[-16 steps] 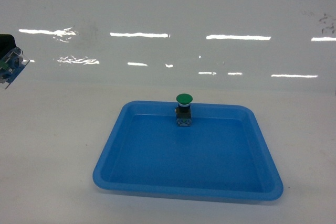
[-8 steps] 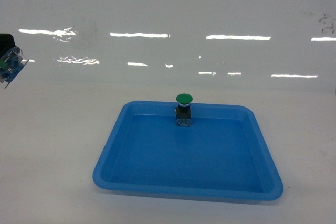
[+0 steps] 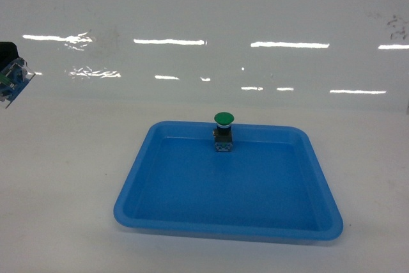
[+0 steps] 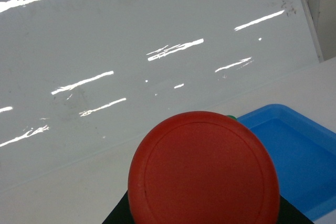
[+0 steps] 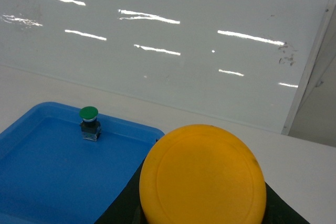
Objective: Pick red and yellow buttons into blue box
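Left gripper [image 3: 11, 81]: jaw state you cannot tell; red button [image 4: 203, 171] fills your left wrist view. Right gripper: unseen; yellow button [image 5: 202, 176] fills your right wrist view. Green button [image 3: 223, 131]: upright at far wall of shallow blue tray [image 3: 323, 222].

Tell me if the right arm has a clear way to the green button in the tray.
Probably not usefully. The green button stands alone near the far wall of the blue tray, nothing blocking it, but the yellow button fills the right wrist view, apparently held by that arm.
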### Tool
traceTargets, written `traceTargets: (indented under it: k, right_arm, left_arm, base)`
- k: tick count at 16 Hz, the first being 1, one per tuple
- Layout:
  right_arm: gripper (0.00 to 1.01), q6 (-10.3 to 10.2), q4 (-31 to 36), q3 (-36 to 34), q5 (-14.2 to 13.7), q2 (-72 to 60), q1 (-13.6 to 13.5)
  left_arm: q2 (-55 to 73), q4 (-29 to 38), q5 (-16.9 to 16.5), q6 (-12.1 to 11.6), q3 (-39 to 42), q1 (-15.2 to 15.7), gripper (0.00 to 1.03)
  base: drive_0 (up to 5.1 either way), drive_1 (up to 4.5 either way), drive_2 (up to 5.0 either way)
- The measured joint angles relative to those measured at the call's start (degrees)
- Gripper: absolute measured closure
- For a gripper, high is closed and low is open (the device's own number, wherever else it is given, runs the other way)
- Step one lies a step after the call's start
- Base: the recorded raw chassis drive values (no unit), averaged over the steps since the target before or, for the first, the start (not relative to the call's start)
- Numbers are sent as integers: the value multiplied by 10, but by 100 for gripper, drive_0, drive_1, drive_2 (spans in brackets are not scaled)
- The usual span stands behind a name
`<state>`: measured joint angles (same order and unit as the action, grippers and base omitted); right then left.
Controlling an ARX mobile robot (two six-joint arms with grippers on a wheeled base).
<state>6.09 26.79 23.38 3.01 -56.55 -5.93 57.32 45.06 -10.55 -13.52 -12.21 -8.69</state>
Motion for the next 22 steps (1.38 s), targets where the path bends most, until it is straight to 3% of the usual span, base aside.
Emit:
traceTargets:
  k: [7, 22]
  right_arm:
    - [75, 0, 0, 0, 0, 0, 0]
    - [75, 0, 2, -1, 2, 0, 0]
  left_arm:
    - [1, 1, 0, 0, 0, 0, 79]
    - [-1, 4, 0, 0, 2, 2, 79]
  base:
    - [47, -429, 411]
    - [435, -424, 20]
